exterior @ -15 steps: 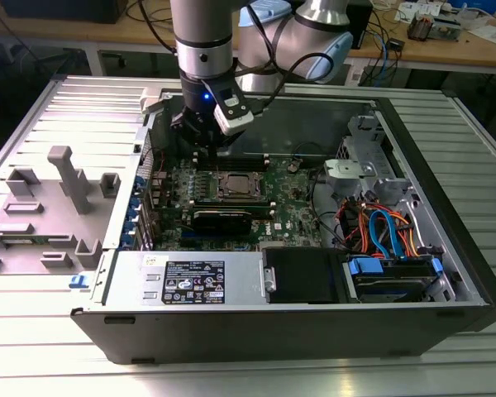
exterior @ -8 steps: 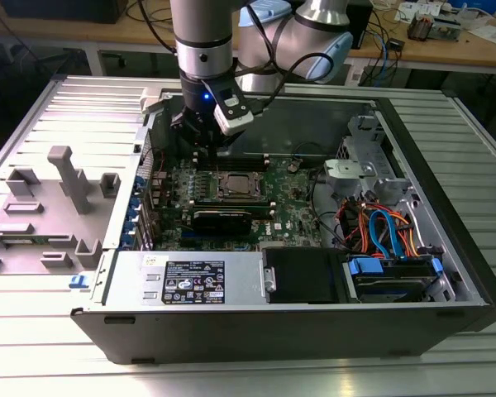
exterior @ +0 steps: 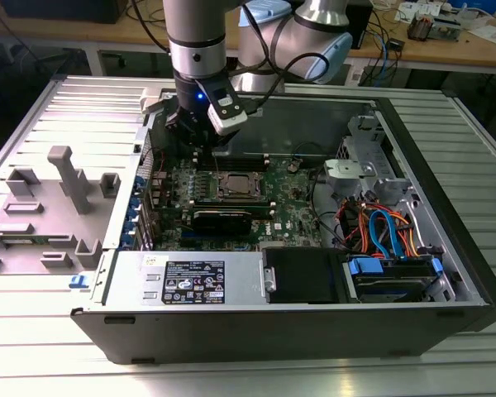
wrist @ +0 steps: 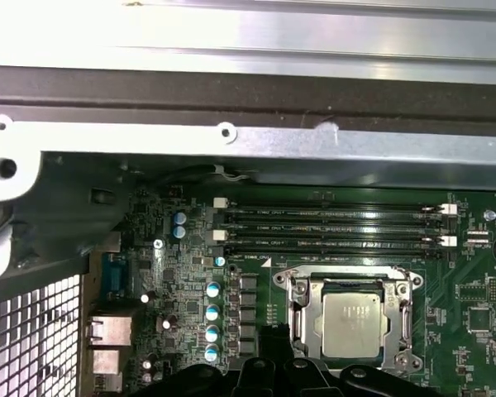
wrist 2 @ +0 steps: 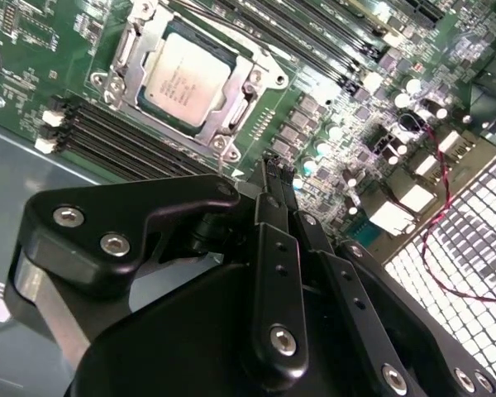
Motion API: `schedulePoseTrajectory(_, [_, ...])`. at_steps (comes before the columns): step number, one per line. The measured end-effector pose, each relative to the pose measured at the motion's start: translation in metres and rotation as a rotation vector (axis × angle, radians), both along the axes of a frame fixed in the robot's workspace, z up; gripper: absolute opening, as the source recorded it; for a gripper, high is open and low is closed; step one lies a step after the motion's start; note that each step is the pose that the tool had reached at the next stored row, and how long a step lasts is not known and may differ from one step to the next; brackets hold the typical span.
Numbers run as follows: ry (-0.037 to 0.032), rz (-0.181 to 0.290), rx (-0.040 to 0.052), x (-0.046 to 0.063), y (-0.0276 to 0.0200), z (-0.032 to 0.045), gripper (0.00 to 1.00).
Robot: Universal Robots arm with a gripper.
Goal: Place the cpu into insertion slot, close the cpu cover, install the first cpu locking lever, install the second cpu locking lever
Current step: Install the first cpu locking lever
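The cpu, a dull silver square chip, lies flat in the insertion slot on the green board; it also shows in the second wrist view and the exterior view. The cpu cover, a thin silver frame, lies down around the chip's edges. My gripper hangs a little above the board beside the socket, its black fingers pressed together with nothing between them. In the exterior view my gripper is toward the view's left and back of the socket. I cannot tell how the locking levers stand.
Black memory slots run beside the socket. The case's metal wall stands close behind them. A row of capacitors and rear ports sit nearby. Cables and a drive bay fill the exterior view's right.
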State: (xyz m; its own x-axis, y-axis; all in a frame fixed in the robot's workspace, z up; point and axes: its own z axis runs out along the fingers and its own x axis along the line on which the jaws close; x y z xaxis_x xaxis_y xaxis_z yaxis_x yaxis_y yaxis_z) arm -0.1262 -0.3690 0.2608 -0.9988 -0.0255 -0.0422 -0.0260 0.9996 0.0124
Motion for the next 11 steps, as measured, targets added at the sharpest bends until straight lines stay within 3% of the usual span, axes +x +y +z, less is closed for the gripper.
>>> schedulePoseTrajectory(11, [0.0,0.002,0.0003,-0.002,0.0136,-0.0001,0.11])
